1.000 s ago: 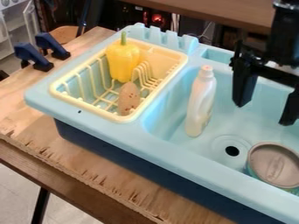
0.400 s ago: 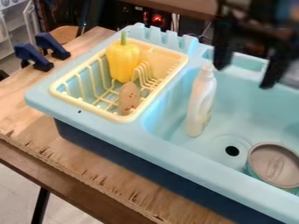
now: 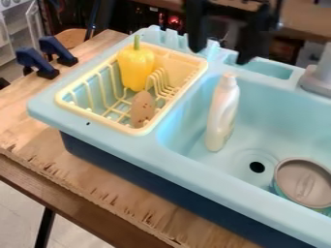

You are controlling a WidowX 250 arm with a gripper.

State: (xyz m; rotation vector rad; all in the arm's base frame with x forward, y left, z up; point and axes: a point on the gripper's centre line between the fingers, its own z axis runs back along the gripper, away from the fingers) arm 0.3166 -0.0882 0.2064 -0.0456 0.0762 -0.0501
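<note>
The black gripper hangs open over the sink's back edge, to the right of the drying rack, with nothing between its fingers. Below it and a little in front, a white bottle stands in the sink basin, not touched by the gripper. A yellow bell pepper with a green stem is upright at the back of the pale yellow rack. In front of the pepper, a brown potato-like item leans in the same rack. At the basin's right lies a round metal can, beside the drain hole.
The light blue sink sits on a wooden table. Two dark blue clamps stand at the table's back left. A grey faucet base rises from the sink's right rear edge.
The gripper has moved left and up toward the back of the sink, uncovering the faucet base. The bottle, pepper, potato-like item and can have stayed where they were.
</note>
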